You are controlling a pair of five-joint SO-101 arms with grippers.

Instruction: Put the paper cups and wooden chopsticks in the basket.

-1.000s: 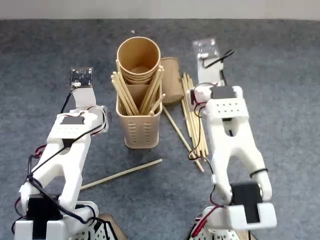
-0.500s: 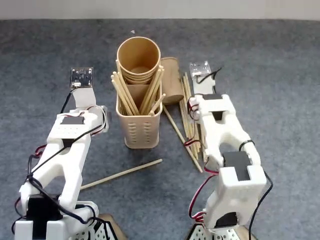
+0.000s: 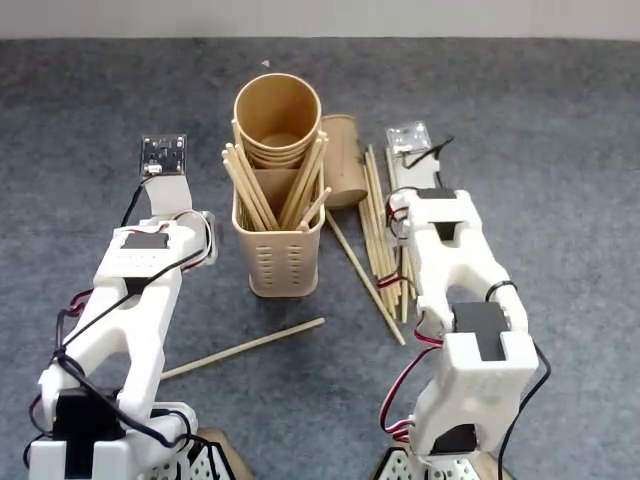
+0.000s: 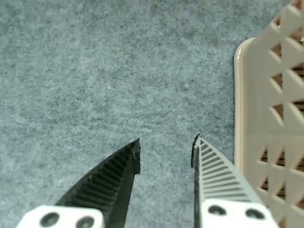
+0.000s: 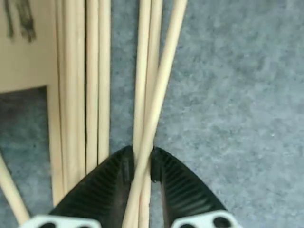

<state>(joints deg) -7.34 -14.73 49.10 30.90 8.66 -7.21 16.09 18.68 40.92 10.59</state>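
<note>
A beige basket [image 3: 276, 255] stands mid-table holding stacked paper cups [image 3: 277, 112] and several wooden chopsticks [image 3: 250, 190]. Another paper cup [image 3: 343, 160] lies on its side just right of the basket; its side also shows in the right wrist view [image 5: 26, 57]. A bundle of chopsticks [image 3: 381, 225] lies on the carpet beside it. My right gripper [image 5: 141, 156] is down on this bundle, shut on a chopstick [image 5: 164, 71]. My left gripper [image 4: 166, 145] hangs open over bare carpet, with the basket wall [image 4: 270, 118] close beside one finger.
One loose chopstick [image 3: 245, 346] lies in front of the basket between the arms. Another lies slanted [image 3: 362, 276] from the basket's right side toward the right arm. Grey carpet [image 3: 560, 150] covers the table, with open room at the far right and far left.
My right arm came down and its wrist shifted left, then slightly right, over the chopstick bundle. The left arm stayed still.
</note>
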